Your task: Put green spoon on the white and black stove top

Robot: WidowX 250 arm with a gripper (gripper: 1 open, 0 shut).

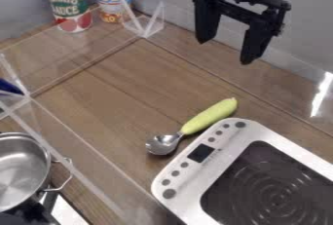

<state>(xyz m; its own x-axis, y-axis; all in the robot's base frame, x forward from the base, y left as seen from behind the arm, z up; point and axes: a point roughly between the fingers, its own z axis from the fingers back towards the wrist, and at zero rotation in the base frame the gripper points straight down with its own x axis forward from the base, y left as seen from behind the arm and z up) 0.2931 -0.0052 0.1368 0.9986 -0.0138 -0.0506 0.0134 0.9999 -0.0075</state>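
The green spoon point(198, 124) lies on the wooden table with its yellow-green handle pointing up-right and its silver bowl at the lower left, right beside the upper-left edge of the white and black stove top point(247, 180). The handle's tip is close to or just touching the stove's white rim. My gripper point(229, 42) hangs high above the table at the top of the view, pointing down, open, with nothing between its black fingers point(204, 26). It is well above and behind the spoon.
A steel pot point(19, 170) stands at the lower left. Two cans point(68, 3) stand at the back left behind clear plastic barriers point(92, 54). Bare wood lies between the gripper and the spoon.
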